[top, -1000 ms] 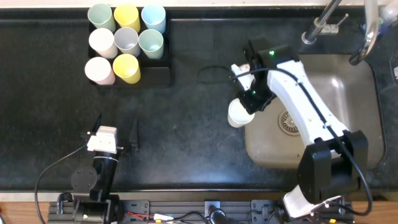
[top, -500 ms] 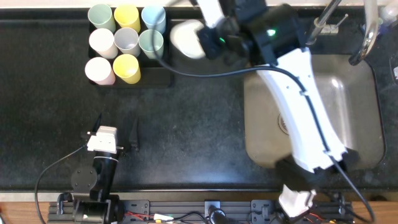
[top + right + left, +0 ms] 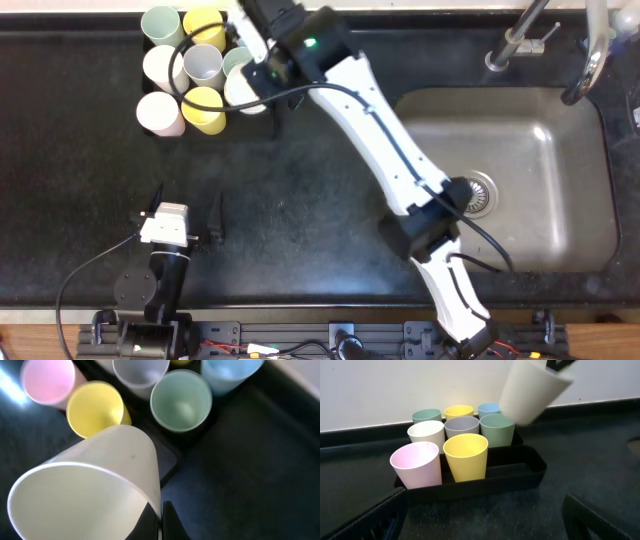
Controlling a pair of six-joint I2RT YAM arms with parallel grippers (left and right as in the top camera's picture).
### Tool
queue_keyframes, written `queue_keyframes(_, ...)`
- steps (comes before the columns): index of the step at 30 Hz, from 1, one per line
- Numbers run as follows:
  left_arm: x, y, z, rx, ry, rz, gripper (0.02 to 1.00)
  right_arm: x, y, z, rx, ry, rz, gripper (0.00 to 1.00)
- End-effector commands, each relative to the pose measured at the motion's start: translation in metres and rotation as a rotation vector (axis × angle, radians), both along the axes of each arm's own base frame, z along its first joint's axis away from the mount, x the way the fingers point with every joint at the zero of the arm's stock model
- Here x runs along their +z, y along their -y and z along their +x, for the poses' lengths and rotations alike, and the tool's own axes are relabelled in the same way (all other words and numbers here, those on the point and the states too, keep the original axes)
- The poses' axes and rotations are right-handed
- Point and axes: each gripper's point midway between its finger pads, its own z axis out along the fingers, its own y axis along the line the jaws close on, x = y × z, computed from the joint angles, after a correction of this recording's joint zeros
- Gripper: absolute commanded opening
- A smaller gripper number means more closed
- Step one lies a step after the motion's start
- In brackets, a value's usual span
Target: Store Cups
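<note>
Pinching the white cup (image 3: 532,391) by its rim with the right gripper (image 3: 161,519) clamped tight, tilted above the free corner of the tray (image 3: 520,467) beside the yellow cup (image 3: 465,455), probably for lowering in; with the left gripper (image 3: 187,208) spread wide.

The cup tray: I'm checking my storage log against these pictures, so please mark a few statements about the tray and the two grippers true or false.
1. The right gripper holds a white cup. True.
2. The held cup stands upright in a compartment. False: it is tilted and in the air above the tray, near its one free corner compartment.
3. Eight cups stand in the tray. True.
4. The left gripper is shut on the pink cup. False: its fingers are apart and hold nothing. The pink cup stands in the tray's front row beside a yellow one.
5. Both front-row cups are yellow. False: one is pink and one is yellow.
</note>
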Motion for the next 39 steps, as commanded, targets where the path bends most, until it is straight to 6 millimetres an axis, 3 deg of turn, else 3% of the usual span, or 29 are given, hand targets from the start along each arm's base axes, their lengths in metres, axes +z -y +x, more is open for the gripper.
queue_keyframes(1, 0.000, 0.002, 0.000, -0.007, 0.006, 0.015, 0.998, -0.008, 0.000, 0.004, 0.007, 0.019, -0.040, 0.045)
queue_keyframes(13, 0.000, 0.002, 0.000, -0.007, 0.006, 0.015, 1.000, -0.050, -0.005, 0.010, 0.023, -0.021, -0.110, 0.042)
queue_keyframes(28, 0.000, 0.002, 0.000, -0.007, 0.006, 0.015, 0.998, -0.075, -0.008, 0.020, 0.043, 0.002, -0.168, 0.042)
queue_keyframes(39, 0.000, 0.002, 0.000, -0.007, 0.006, 0.015, 1.000, -0.093, -0.015, 0.014, 0.099, -0.010, -0.208, 0.042)
